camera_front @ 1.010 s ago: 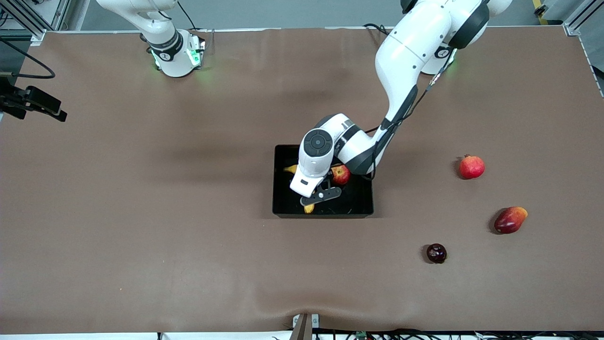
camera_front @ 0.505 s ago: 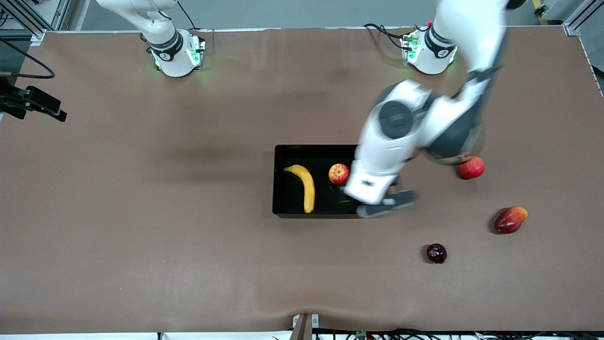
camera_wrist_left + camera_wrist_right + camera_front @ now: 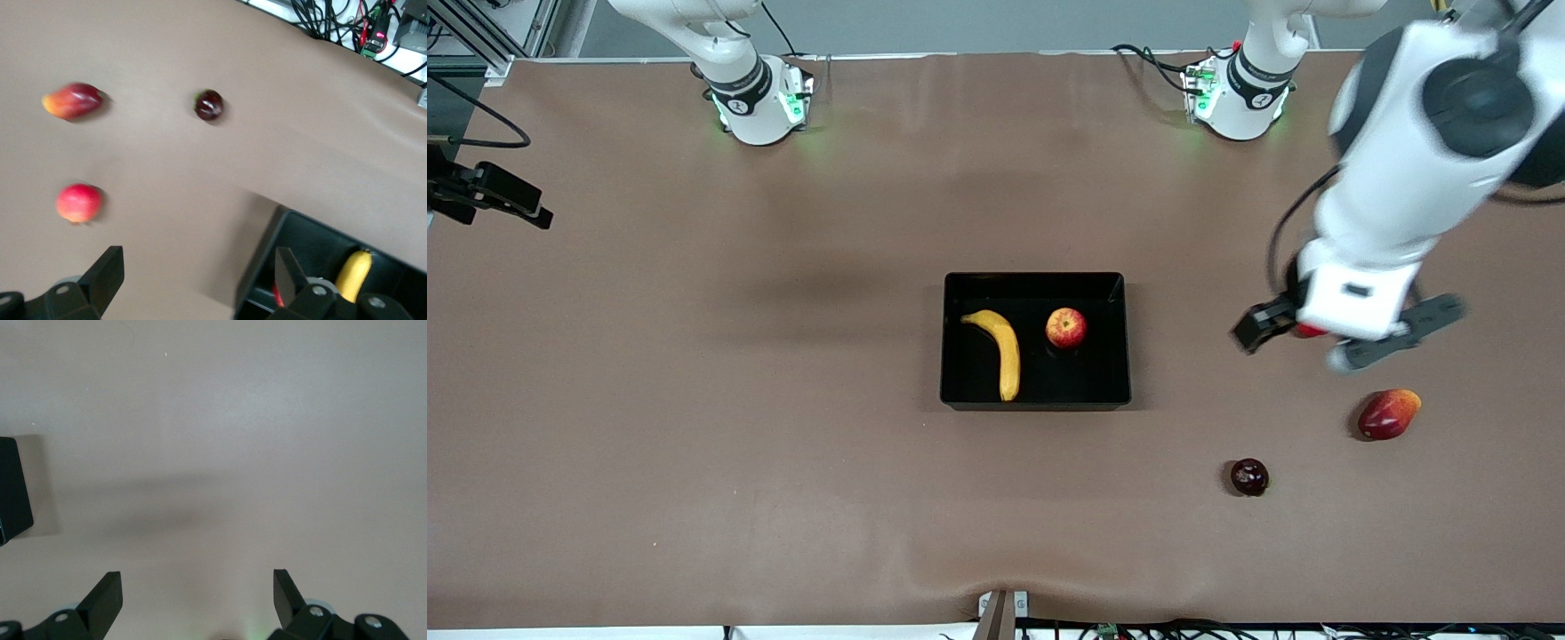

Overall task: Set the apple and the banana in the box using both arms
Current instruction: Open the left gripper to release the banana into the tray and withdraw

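The black box (image 3: 1032, 278) sits mid-table. Inside it the yellow banana (image 3: 1000, 351) lies toward the right arm's end, and the red-and-yellow apple (image 3: 1065, 327) rests beside it toward the left arm's end. Neither fruit is touched. My left gripper (image 3: 1343, 342) hangs open and empty over the table past the box, above a round red fruit. The left wrist view shows the open left gripper (image 3: 199, 267), the box wall (image 3: 263, 267) and the banana's tip (image 3: 352, 273). My right gripper (image 3: 197, 587) is open over bare table, with a box corner (image 3: 13, 493) at the view's edge.
Toward the left arm's end lie a round red fruit (image 3: 79, 203), mostly hidden under the left gripper in the front view, an elongated red-and-orange fruit (image 3: 1387, 414) and a small dark fruit (image 3: 1249, 476). My black right gripper sticks in at the table's edge.
The left arm has swung out of the box toward its own end of the table and risen. The banana, earlier under its gripper, now lies free in the box. The right arm has not moved.
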You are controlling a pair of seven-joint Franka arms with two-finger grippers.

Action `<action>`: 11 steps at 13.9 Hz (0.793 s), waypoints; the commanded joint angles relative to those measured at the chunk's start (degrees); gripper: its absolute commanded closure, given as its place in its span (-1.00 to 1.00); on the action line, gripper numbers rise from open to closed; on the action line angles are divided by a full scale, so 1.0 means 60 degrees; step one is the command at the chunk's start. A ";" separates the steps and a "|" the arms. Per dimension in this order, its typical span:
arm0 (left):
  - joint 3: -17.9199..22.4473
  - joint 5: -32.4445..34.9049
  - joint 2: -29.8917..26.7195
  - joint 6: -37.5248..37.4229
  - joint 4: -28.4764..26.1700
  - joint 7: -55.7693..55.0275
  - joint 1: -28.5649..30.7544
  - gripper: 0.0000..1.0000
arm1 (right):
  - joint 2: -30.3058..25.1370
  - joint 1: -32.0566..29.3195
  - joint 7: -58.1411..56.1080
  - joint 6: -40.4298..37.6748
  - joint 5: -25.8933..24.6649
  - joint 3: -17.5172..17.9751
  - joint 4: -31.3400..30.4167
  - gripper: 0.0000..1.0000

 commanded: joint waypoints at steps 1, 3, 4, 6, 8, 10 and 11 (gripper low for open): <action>-0.0097 -0.0257 -0.0799 -0.0356 -0.0380 0.1247 0.0578 -1.00 | 0.0053 -0.0066 -0.0136 -0.0090 0.0001 0.0029 0.0186 -1.00; -0.0052 -0.0272 -0.1165 -0.0810 -0.0409 0.2037 0.1030 -1.00 | 0.0068 -0.0066 -0.0136 -0.0090 0.0001 0.0029 0.0186 -1.00; -0.0052 -0.0359 -0.1312 -0.1059 -0.0467 0.2506 0.1207 -1.00 | 0.0068 -0.0080 -0.0136 -0.0090 0.0001 0.0029 0.0186 -1.00; 0.0122 -0.0652 -0.1692 -0.1426 -0.0672 0.3298 0.1442 -1.00 | 0.0068 -0.0080 -0.0136 -0.0075 0.0001 0.0029 0.0186 -1.00; 0.0954 -0.0871 -0.2205 -0.1500 -0.1125 0.4000 0.1268 -1.00 | 0.0053 -0.0080 -0.0136 -0.0090 0.0001 0.0029 0.0186 -1.00; 0.1862 -0.1311 -0.2586 -0.1631 -0.1477 0.5476 0.1223 -1.00 | 0.0068 -0.0080 -0.0136 -0.0075 0.0001 0.0029 0.0186 -1.00; 0.2084 -0.1356 -0.2660 -0.1879 -0.1508 0.5991 0.1238 -1.00 | 0.0053 -0.0080 -0.0136 -0.0075 0.0001 0.0029 0.0186 -1.00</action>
